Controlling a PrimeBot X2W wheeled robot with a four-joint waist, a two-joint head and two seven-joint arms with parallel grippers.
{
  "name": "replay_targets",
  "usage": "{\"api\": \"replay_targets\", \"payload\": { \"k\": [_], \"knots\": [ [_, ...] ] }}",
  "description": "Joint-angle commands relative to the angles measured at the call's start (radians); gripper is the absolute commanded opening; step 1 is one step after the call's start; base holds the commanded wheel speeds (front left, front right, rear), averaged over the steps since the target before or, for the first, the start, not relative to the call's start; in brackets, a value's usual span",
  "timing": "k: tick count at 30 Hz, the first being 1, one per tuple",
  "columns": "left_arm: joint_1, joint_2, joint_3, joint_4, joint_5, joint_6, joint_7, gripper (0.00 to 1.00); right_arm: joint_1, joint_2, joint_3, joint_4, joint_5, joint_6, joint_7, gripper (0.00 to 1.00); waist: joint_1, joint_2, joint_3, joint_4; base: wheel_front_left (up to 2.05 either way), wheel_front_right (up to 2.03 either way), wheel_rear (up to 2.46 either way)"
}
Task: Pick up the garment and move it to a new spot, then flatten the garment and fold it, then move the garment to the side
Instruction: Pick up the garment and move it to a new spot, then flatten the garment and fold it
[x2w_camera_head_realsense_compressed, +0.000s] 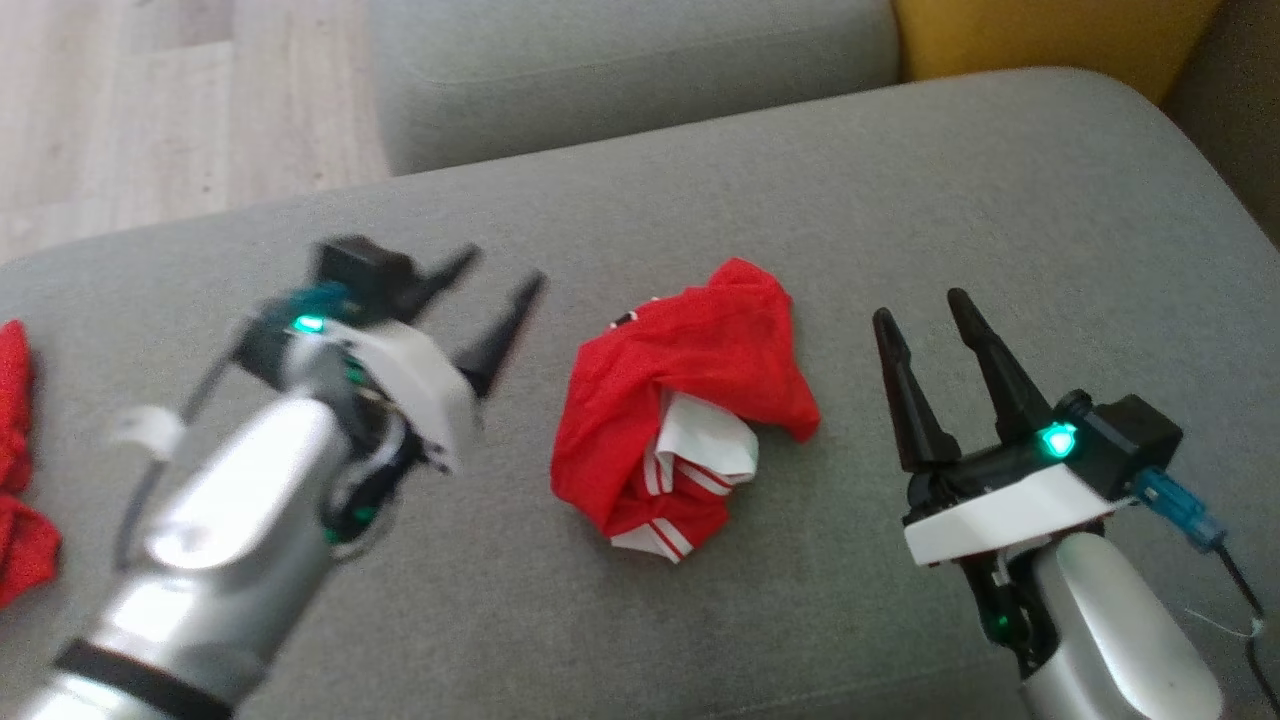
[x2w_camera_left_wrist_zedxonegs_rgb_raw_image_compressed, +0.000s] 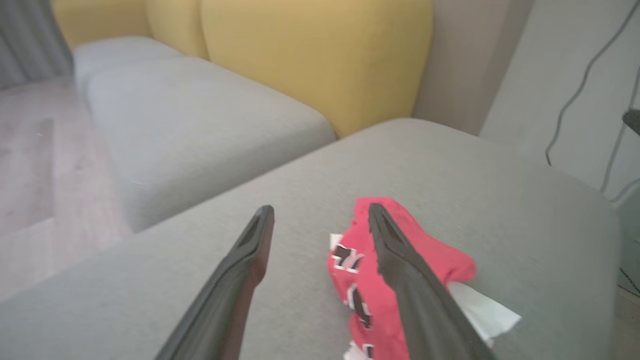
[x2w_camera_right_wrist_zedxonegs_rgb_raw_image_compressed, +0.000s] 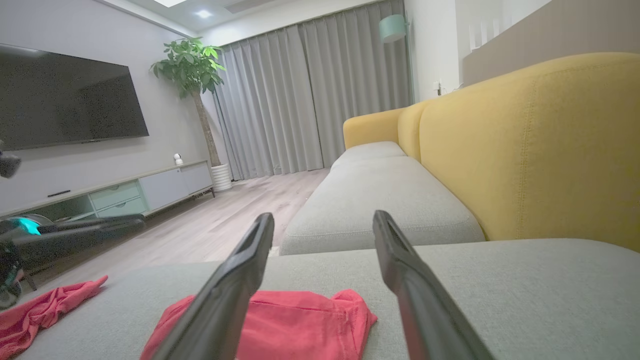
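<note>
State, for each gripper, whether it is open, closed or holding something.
Left gripper: open, empty, beside the garment.
Right gripper: open, empty.

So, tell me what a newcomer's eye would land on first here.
The crumpled red and white garment lying mid-cushion on the grey sofa grabs attention first. Flanking it are the left gripper and the right gripper, both open and holding nothing. More red cloth sits at the cushion's left edge.
</note>
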Motion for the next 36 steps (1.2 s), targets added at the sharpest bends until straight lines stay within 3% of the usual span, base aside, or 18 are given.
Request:
{"api": "replay_targets", "payload": {
  "k": [1,2,4,10,12,15,21,27,36],
  "knots": [
    [-0.038,0.073,0.071,-0.074,-0.008,0.034,-0.001,1.0,0.001,-0.011,0.004,-0.044,0.0,-0.001,-0.011,1.0,0.0,0.0,-0.019,0.022,0.0,0.0,0.0],
    [-0.038,0.073,0.071,-0.074,-0.008,0.034,-0.001,1.0,0.001,-0.011,0.004,-0.044,0.0,-0.001,-0.011,1.0,0.0,0.0,-0.019,0.022,0.0,0.0,0.0],
    [-0.002,0.118,0.11,-0.14,-0.018,0.083,-0.011,1.0,0.008,-0.013,-0.004,-0.051,0.0,-0.001,-0.011,1.0,0.0,0.0,-0.023,0.029,0.0,0.0,0.0],
    [0.182,0.198,0.234,-0.283,-0.025,0.273,-0.144,1.0,0.031,-0.018,-0.02,-0.07,-0.002,-0.001,-0.011,1.0,0.0,0.0,-0.025,0.04,0.0,0.0,0.0],
    [0.258,0.201,0.29,-0.31,-0.033,0.33,-0.185,1.0,0.036,-0.019,-0.027,-0.076,-0.005,-0.001,-0.011,1.0,0.0,0.0,-0.024,0.038,0.0,0.0,0.0],
    [0.369,0.179,0.365,-0.372,-0.025,0.372,-0.207,1.0,0.047,-0.022,-0.049,-0.084,-0.009,-0.001,-0.011,1.0,0.0,0.0,-0.023,0.039,0.0,0.0,0.0],
    [0.584,0.043,0.519,-0.521,0.115,0.377,-0.209,1.0,0.104,-0.03,-0.099,-0.084,0.004,-0.001,-0.011,1.0,0.0,0.0,-0.023,0.043,0.0,0.0,0.0],
    [0.651,-0.053,0.551,-0.511,0.216,0.304,-0.209,1.0,0.122,-0.028,-0.112,-0.091,0.023,-0.001,-0.011,1.0,0.0,0.0,-0.025,0.051,0.0,0.0,0.0],
    [0.647,-0.128,0.622,-0.473,0.282,0.223,-0.209,1.0,0.112,-0.03,-0.118,-0.076,0.046,-0.001,-0.011,1.0,0.0,0.0,-0.022,0.053,0.0,0.0,0.0]
  ]
}}
